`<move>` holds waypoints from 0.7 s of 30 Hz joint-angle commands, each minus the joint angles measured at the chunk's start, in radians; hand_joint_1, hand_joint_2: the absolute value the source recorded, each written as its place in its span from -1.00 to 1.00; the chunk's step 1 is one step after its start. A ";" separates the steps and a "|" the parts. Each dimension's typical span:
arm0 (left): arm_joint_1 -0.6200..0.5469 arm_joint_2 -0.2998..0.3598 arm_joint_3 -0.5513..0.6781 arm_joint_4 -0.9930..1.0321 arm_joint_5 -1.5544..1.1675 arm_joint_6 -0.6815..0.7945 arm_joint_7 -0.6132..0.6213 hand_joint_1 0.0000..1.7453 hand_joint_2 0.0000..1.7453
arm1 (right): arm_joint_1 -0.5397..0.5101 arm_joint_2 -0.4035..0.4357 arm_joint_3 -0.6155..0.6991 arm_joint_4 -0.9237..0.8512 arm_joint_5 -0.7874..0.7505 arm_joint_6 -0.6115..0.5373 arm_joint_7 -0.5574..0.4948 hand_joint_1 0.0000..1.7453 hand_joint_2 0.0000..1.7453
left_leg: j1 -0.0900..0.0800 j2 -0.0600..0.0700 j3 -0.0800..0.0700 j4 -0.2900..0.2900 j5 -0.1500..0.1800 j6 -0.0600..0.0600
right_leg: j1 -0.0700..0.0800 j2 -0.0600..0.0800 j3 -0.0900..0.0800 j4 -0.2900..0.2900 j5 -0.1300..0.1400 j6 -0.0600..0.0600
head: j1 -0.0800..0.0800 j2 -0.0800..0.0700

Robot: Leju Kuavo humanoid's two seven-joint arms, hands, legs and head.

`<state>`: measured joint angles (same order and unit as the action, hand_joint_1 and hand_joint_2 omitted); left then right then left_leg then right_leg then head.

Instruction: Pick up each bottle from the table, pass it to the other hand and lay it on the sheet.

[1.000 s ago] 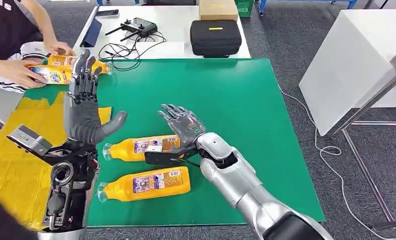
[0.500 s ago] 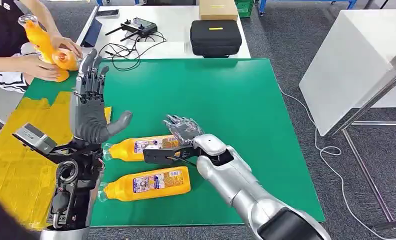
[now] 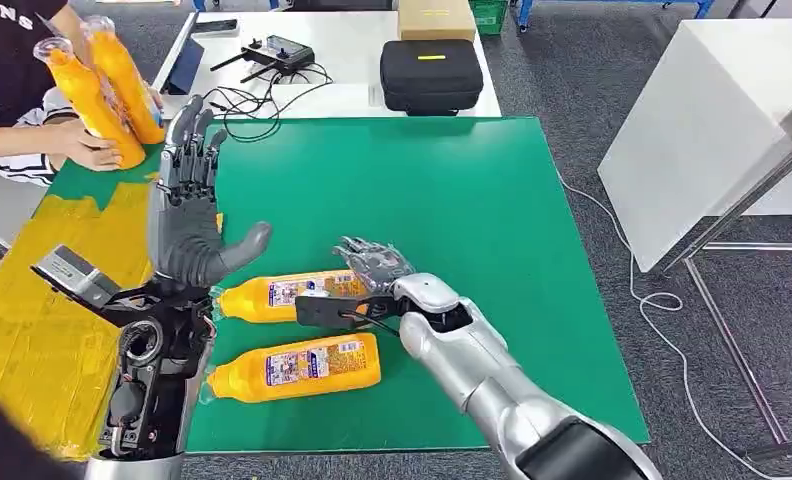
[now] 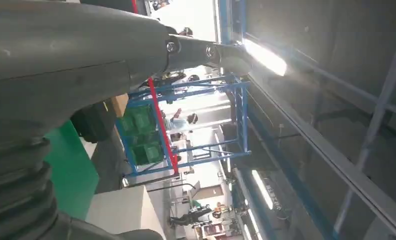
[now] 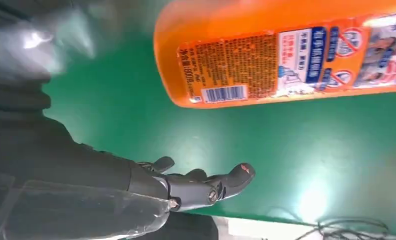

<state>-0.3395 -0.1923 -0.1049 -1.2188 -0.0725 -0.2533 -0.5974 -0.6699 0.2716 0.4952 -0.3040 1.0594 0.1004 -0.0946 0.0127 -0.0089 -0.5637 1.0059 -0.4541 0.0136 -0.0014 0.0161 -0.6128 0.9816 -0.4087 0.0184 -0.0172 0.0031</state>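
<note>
Two orange bottles lie on the green mat [image 3: 452,190], caps toward the yellow sheet [image 3: 32,320]: the far bottle [image 3: 277,296] and the near bottle [image 3: 297,368]. My right hand [image 3: 374,266] is down beside the far bottle's base end, fingers spread and holding nothing. In the right wrist view that bottle [image 5: 286,55] lies beside my fingers [image 5: 206,186], with green mat between them. My left hand [image 3: 187,215] stands upright over the sheet's edge, fingers straight, thumb out, holding nothing.
A person at the far left holds two more orange bottles [image 3: 102,85] upright. Behind the mat a white table carries a black case [image 3: 431,75], a controller [image 3: 277,50], cables and a cardboard box [image 3: 437,18]. A white table [image 3: 702,130] stands to the right.
My right hand has come down and nearer, beside the far bottle's base end. The person has lifted two bottles off the table and stood them upright. My left hand drifted slightly right.
</note>
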 commanded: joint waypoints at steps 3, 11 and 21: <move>-0.049 -0.003 -0.021 0.091 -0.011 -0.006 -0.009 -1.00 1.00 | -0.011 0.006 -0.011 0.057 0.027 -0.035 -0.009 -1.00 1.00 | 0.000 -0.001 0.006 -0.002 -0.002 0.000 | 0.000 -0.003 0.006 -0.001 -0.002 0.000 | 0.000 0.000; -0.047 -0.004 -0.017 0.097 -0.013 -0.004 -0.012 -1.00 1.00 | 0.002 0.008 0.006 0.064 0.054 -0.026 0.004 -1.00 1.00 | 0.000 -0.001 0.005 -0.002 -0.001 0.000 | 0.000 -0.003 0.005 -0.001 -0.002 0.000 | 0.000 0.000; -0.040 -0.004 -0.013 0.097 -0.012 -0.003 -0.014 -1.00 1.00 | 0.015 0.009 0.032 0.058 0.086 -0.049 0.030 -1.00 1.00 | 0.000 0.000 0.003 -0.001 -0.001 0.000 | 0.000 -0.002 0.003 -0.001 -0.001 0.000 | 0.000 0.000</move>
<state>-0.3409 -0.2026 -0.1125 -1.1910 -0.0816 -0.2556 -0.6149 -0.6265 0.2850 0.5024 -0.2846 1.1425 0.0545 -0.0694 0.0127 -0.0088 -0.5637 1.0059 -0.4541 0.0136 -0.0014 0.0162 -0.6128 0.9816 -0.4087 0.0184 -0.0176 0.0031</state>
